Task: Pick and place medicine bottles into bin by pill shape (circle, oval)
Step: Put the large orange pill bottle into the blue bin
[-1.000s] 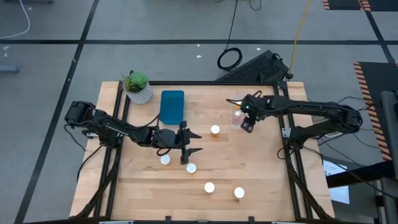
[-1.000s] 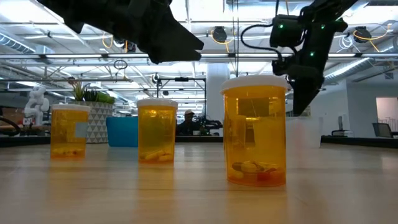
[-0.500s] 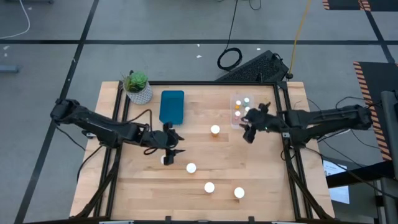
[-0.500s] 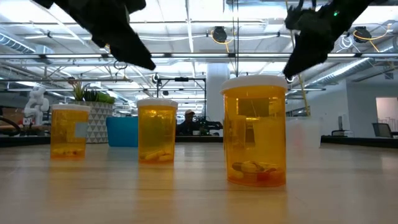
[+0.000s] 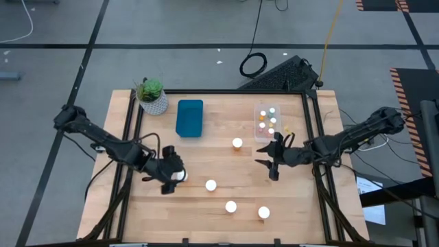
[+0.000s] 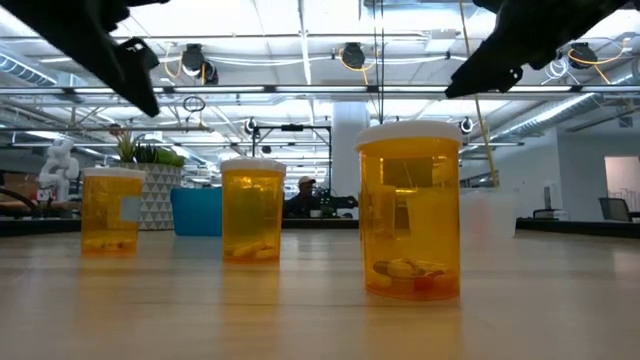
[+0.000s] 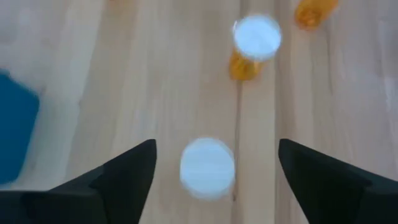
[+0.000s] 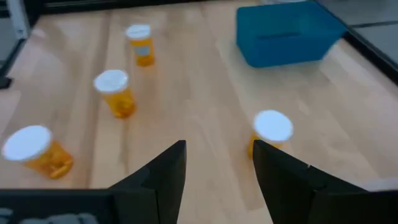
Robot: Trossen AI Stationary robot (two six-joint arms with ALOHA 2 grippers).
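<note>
Five medicine bottles with white caps stand upright on the wooden table: one (image 5: pixel 236 143) near the middle, three (image 5: pixel 210 184) (image 5: pixel 231 206) (image 5: pixel 264 213) toward the near edge, and one (image 5: pixel 180 175) at my left gripper (image 5: pixel 170 180). In the left wrist view that bottle's cap (image 7: pixel 207 168) shows between the open fingers (image 7: pixel 124 177), with a gap on each side. My right gripper (image 5: pixel 269 163) hangs open, nothing between its fingers, just near of the clear bin (image 5: pixel 269 122), which holds several bottles. A blue bin (image 5: pixel 190 118) stands at the far left.
A potted green plant (image 5: pixel 151 96) stands at the far left corner, beside the blue bin. The low view shows three amber bottles (image 6: pixel 410 210) (image 6: pixel 253 210) (image 6: pixel 111 210) standing on the table with both arms above them. Bare wood lies between the two bins.
My left gripper has drawn back toward the table's left and near edges, and now stands around the leftmost bottle. My right gripper has left the clear bin and gone toward the near edge. In the low view only the right arm has risen. No bottle has moved.
</note>
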